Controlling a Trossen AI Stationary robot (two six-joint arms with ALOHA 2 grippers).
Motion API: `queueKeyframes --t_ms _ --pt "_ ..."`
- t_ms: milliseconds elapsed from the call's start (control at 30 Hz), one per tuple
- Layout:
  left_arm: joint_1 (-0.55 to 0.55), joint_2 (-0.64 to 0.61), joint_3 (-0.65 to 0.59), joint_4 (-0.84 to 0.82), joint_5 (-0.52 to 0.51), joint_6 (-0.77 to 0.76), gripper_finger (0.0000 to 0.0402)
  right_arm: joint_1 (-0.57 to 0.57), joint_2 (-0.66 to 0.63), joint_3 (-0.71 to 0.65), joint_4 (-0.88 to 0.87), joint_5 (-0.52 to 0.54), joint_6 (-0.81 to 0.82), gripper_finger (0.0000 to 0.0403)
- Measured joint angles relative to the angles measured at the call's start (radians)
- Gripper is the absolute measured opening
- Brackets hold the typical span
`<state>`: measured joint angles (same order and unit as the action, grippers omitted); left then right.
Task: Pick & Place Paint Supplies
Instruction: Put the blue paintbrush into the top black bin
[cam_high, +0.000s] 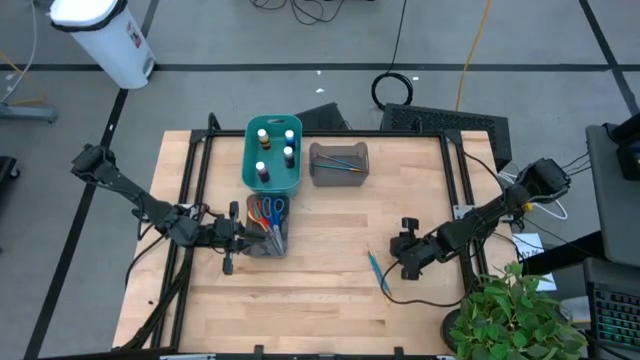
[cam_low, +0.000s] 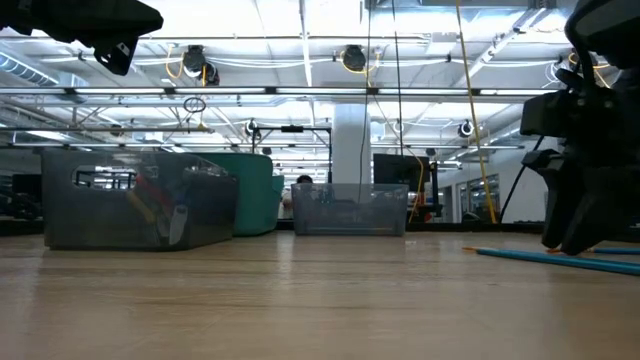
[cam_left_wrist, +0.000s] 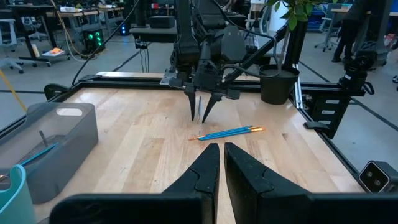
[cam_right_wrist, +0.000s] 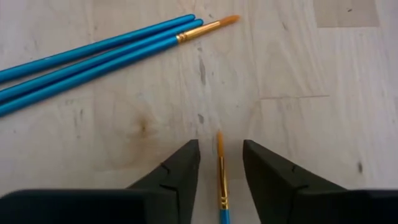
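Between our right gripper's dark fingers lies one blue brush, its orange tip pointing ahead; the fingers stand narrowly apart on either side and do not touch it; three more blue brushes lie together on the bare wood at about ten o'clock from it. Seen from above, we find this gripper at four o'clock on the table; our left gripper sits at nine o'clock, fingers pressed together with nothing between them, just beside the grey bin of scissors. At twelve o'clock, the teal bin holds paint bottles; another grey bin sits beside it.
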<state>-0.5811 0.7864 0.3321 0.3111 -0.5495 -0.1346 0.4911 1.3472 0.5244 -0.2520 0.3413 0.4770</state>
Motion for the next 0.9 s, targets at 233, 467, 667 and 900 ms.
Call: queueKeyframes --t_ms 233,467,667,900 --pt "0.0 0.0 0.0 0.0 0.0 0.0 0.0033 0.0 0.002 0.0 0.006 -0.007 0.01 0.0061" --pt "0.0 0.0 0.0 0.0 0.0 0.0 0.0033 -0.001 0.003 -0.001 0.032 -0.009 0.009 0.0022" --pt "0.0 0.0 0.0 0.0 0.0 0.0 0.0033 -0.018 0.003 -0.002 0.047 -0.026 0.008 0.0003" --pt "0.0 0.0 0.0 0.0 0.0 0.0 0.0033 -0.067 0.002 -0.002 0.049 -0.086 0.009 0.0001"
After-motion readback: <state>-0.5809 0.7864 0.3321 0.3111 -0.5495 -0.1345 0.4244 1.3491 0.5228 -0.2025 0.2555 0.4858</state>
